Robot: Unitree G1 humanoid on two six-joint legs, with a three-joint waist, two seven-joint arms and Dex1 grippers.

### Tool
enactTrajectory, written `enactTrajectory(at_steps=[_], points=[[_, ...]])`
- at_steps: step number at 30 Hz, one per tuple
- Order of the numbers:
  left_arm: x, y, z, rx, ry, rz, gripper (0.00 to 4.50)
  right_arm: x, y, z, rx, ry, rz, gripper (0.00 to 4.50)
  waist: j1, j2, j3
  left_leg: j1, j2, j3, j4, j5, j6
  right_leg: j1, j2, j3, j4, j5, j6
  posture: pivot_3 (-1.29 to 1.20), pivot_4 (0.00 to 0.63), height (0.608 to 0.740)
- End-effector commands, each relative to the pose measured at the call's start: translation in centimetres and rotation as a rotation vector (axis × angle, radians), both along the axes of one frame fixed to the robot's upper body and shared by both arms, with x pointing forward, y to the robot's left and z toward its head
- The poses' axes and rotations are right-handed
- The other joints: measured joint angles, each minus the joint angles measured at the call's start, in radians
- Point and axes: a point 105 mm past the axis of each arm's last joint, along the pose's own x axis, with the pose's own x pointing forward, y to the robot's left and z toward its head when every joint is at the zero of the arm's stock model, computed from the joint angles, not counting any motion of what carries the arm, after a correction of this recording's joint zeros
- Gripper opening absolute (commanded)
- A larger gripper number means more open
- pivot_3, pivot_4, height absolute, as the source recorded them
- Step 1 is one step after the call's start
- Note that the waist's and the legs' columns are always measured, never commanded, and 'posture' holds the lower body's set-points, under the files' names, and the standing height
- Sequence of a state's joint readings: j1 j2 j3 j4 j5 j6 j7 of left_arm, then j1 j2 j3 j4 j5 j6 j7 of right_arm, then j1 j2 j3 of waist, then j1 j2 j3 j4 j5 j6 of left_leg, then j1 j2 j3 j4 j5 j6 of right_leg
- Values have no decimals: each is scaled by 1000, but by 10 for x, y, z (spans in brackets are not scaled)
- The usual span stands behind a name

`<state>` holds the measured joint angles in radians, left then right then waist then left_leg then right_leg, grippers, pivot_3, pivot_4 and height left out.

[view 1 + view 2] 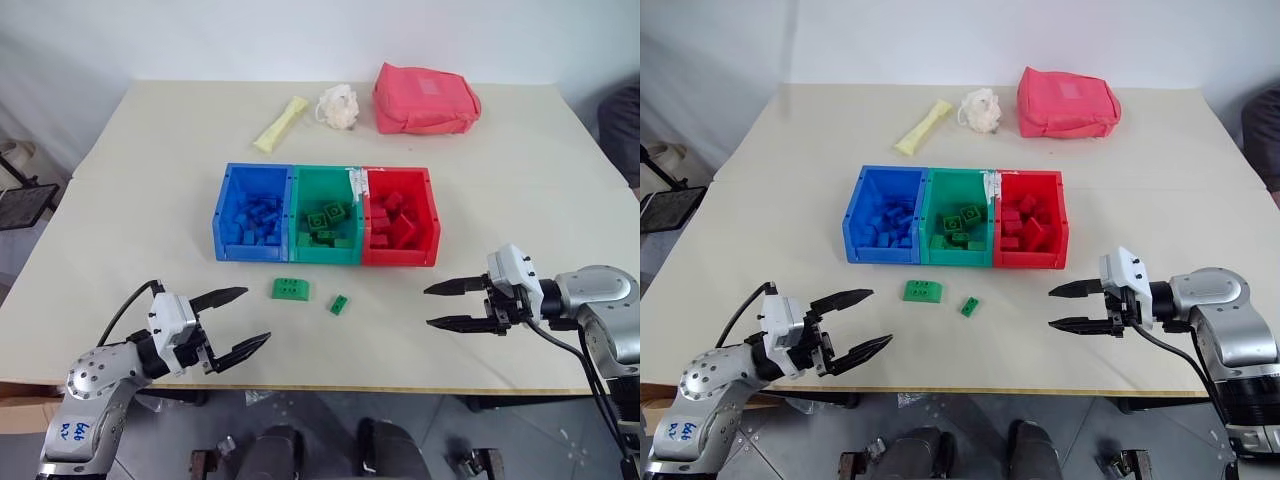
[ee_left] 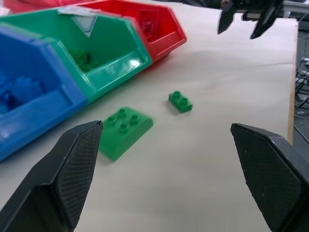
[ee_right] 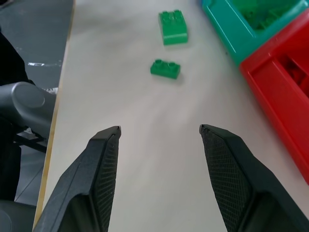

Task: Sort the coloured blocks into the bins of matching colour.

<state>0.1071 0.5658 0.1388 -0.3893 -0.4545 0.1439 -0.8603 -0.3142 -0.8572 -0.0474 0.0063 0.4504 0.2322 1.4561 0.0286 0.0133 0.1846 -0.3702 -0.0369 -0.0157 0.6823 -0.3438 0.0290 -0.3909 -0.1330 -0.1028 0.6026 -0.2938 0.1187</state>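
Two green blocks lie loose on the table in front of the bins: a square studded one (image 1: 290,289) and a smaller one (image 1: 339,305) to its right. Behind them stands the joined row: blue bin (image 1: 252,222), green bin (image 1: 327,226) and red bin (image 1: 400,227), each holding blocks of its own colour. My left gripper (image 1: 240,322) hovers open near the front left edge, pointing towards the square green block (image 2: 124,130). Over at the right my right gripper (image 1: 432,305) is open and empty, pointing left towards the small green block (image 3: 165,68).
At the back of the table lie a pale yellow wrapper (image 1: 281,123), a white crumpled lump (image 1: 338,107) and a pink-red fabric pouch (image 1: 424,98). The table's front edge (image 1: 330,388) runs just below both grippers.
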Motion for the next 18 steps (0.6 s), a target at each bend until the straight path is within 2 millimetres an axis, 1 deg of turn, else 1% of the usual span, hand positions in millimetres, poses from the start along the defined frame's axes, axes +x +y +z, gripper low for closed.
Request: enactTrajectory(at_steps=[1, 3, 4, 6, 8, 10, 12, 15, 18], points=[[3, -23, 13, 1, -47, -5, 4500, -5, -1, 8, 10, -31, 18, 3314, 1, 0, 0, 0, 0, 0, 0, 0, 0, 0, 0, 0, 0, 0, 0, 0, 150, 740], [8, -45, 15, 8, -63, -55, 4500, -7, 0, 12, 31, -42, 27, 3845, -2, 0, 0, 0, 0, 0, 0, 0, 0, 0, 0, 0, 1, 0, 0, 0, 150, 740], [13, -55, 16, 8, -69, -60, 4500, -9, 1, 14, 46, -53, 36, 4009, -3, 1, 0, 0, 0, 0, 0, 0, 0, 0, 1, 0, 3, 0, 0, 0, 150, 740], [21, -75, 12, 24, -49, -85, 4500, -12, 2, 18, 67, -74, 36, 4474, 8, 1, 1, 0, -1, 1, 1, 1, 1, 1, 2, -1, 3, 0, 1, 0, 150, 740], [27, -87, 6, 49, -28, -89, 4500, -13, 2, 18, 70, -92, 21, 4474, 8, 1, 1, 0, -2, 1, 1, 2, 2, 1, 2, 0, 4, 1, 2, 0, 150, 740], [32, -93, 4, 60, -27, -86, 4500, -14, 4, 19, 75, -101, 11, 4474, 8, 1, 1, 0, -2, 1, 1, 2, 2, 1, 3, 0, 4, 1, 2, 0, 150, 740], [36, -104, 1, 87, -25, -126, 4500, -16, 6, 21, 86, -111, -2, 4474, 8, 1, 1, 0, -2, 1, 1, 2, 2, 0, 3, 0, 4, 1, 2, 0, 150, 740], [41, -111, -3, 130, -31, -146, 4500, -18, 7, 23, 94, -127, -20, 4474, 7, 1, 1, 0, -2, 2, 1, 2, 2, 0, 3, -1, 4, 1, 2, 0, 150, 740], [53, -115, -3, 174, -22, -111, 4500, -20, 8, 27, 108, -156, -51, 4474, 10, 0, 1, 0, -2, 1, 1, 2, 2, 1, 3, -1, 5, 1, 2, 0, 150, 740]])
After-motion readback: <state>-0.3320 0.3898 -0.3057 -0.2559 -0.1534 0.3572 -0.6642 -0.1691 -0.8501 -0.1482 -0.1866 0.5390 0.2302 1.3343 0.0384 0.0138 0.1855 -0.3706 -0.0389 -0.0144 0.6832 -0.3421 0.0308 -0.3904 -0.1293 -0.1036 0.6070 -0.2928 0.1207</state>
